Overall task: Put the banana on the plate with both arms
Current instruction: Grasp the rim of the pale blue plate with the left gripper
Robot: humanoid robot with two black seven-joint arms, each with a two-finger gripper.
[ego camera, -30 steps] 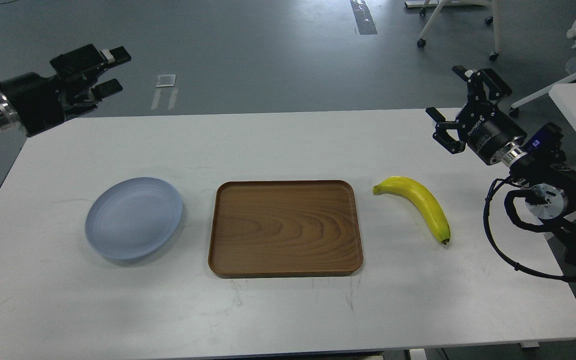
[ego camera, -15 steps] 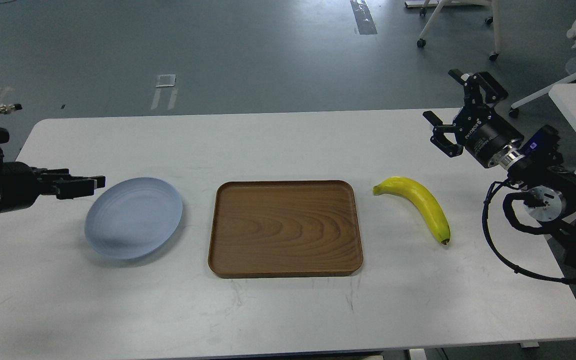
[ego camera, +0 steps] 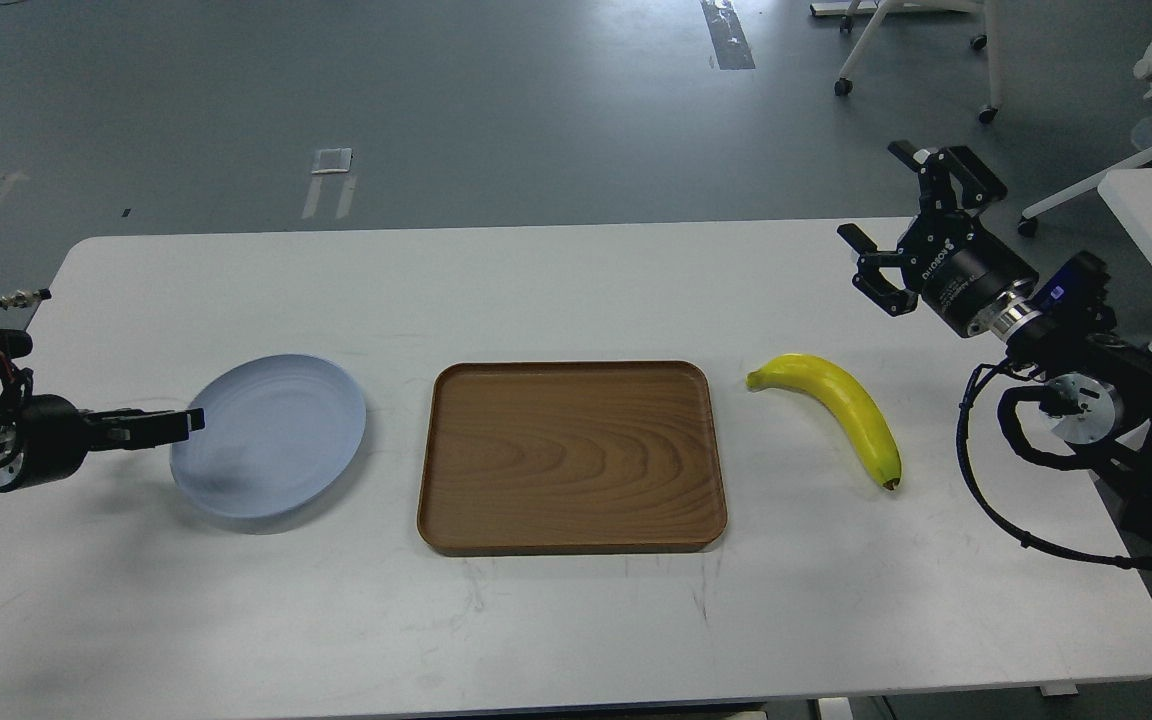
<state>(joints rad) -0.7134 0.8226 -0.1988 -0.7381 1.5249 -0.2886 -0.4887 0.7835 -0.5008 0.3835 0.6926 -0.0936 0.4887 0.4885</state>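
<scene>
- Since nothing sits on the nearest strip of the tabletop (ego camera: 556,630), both arms have free room to work across the row of things lying further back.
- The tray (ego camera: 571,455) lies flat in the middle of that row, between plate and banana, so the fruit must cross over or around it.
- The banana (ego camera: 841,410) lies on its side right of the tray, well apart from the plate, stem toward the tray and dark end nearer me; nothing holds it.
- The plate (ego camera: 271,435) rests left of the tray, bare, ready to receive the fruit.
- The left pincer (ego camera: 181,422) reaches in low at the plate's left rim, seen edge-on as one dark bar, so I cannot tell whether it is wide or narrow, nor whether it touches the rim; I judge it is placed to steady or grip the plate.
- Furthest back, the right pincer (ego camera: 886,215) hangs above the tabletop's far right, fingers spread wide and holding nothing, beyond the banana; probably readied for a pick.
</scene>
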